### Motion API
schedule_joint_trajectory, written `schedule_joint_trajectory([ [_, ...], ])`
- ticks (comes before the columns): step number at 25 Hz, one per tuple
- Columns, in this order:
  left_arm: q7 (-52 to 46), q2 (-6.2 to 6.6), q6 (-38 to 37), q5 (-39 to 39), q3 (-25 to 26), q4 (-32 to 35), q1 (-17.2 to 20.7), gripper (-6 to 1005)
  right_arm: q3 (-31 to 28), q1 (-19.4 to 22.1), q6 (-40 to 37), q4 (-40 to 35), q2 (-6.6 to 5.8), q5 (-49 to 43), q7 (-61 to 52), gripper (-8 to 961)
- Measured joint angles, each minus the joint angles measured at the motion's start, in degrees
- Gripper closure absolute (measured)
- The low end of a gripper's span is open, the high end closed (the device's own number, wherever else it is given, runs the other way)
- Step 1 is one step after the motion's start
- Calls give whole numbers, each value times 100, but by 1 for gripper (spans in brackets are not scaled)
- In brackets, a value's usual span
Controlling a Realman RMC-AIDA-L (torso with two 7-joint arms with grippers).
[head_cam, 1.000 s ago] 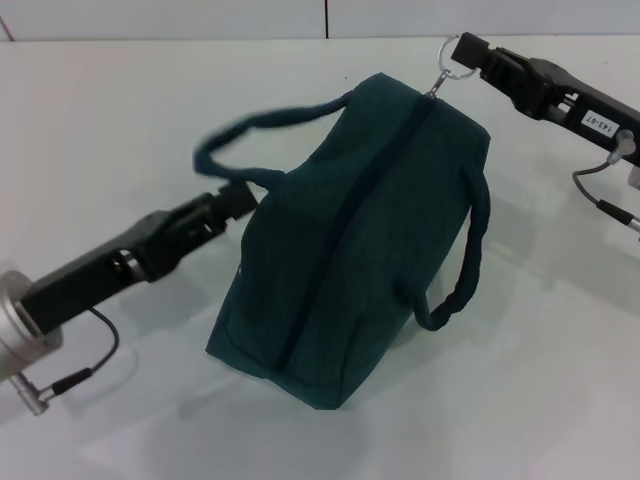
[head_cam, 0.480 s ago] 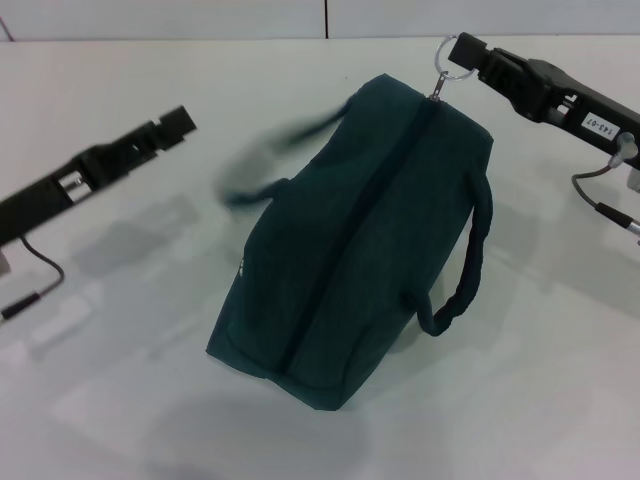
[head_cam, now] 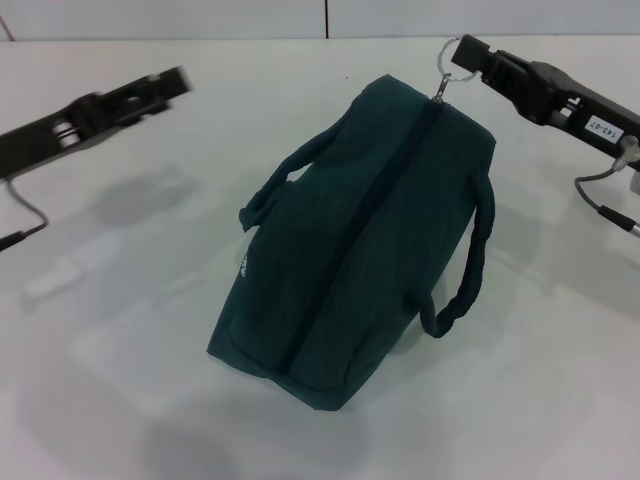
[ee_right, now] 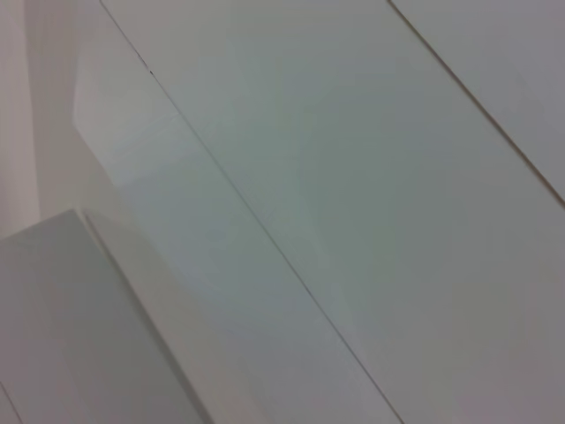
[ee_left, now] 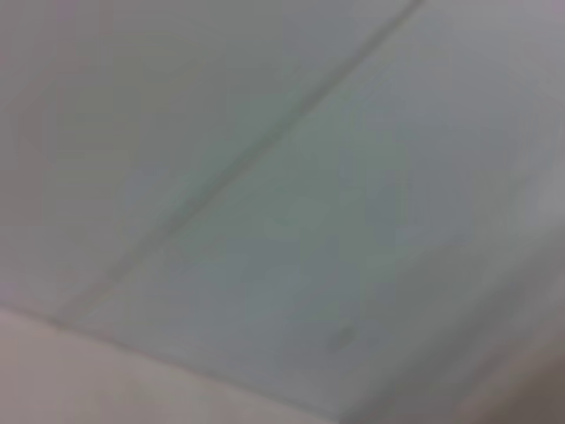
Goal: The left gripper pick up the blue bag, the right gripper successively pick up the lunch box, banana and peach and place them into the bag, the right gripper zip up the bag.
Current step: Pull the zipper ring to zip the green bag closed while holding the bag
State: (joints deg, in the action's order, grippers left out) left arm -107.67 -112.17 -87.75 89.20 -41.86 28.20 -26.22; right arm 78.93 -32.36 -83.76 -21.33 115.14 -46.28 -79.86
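— Since a second ago the left gripper (head_cam: 172,80) has let go of the near handle and swung away; that handle has dropped slack against the side of the blue bag (head_cam: 350,250). What's closest to us now?

— Closest is the bag's lower end, resting on the white table (head_cam: 120,380). From there the bag runs away from us with its zip seam uppermost and shut along its whole visible length, so I'd judge the lunch box, banana and peach are inside already; none of them shows anywhere.

— Why does the bag sit tipped like that?

— My guess is the far end is propped by the pull. The metal ring (head_cam: 458,54) at the top of the zip sits right at the tip of the right gripper (head_cam: 478,58), which looks pinched on it, stretching the seam taut.

— And the left one?

— Well apart from the bag, off to its left and farther back, above the table with nothing near its tip. Whether its fingers are spread or together I cannot tell.

— So relative to each claw?

— The bag lies to the left of and nearer than the right gripper, touching it through the ring; from the left gripper it lies to the right and nearer. The wrist views show only pale flat surfaces.
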Motion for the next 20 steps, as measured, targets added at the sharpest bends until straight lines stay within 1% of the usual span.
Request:
schedule_joint_trajectory([
  [3,-871,56,-176,564,-254,243,-360,107,0,2,-22,-3,-3,-1,-1,903],
  [5,-1360,55,-377,798,-532,451,-616,108,0,2,-48,-3,-6,-2,0,902],
  [10,-2177,-73,-588,964,-1096,904,-1107,109,0,2,-78,-3,-9,-4,10,902],
  [14,-2546,-132,-605,1281,-1196,1042,-1420,110,0,5,-133,-3,-9,-4,18,901],
  [16,-2685,-179,-624,1407,-1211,1218,-1482,110,0,9,-146,-3,-9,-4,30,901],
  [20,-2891,-266,-667,1533,-1384,1801,-1439,111,0,11,-164,7,-10,-2,61,901],
])
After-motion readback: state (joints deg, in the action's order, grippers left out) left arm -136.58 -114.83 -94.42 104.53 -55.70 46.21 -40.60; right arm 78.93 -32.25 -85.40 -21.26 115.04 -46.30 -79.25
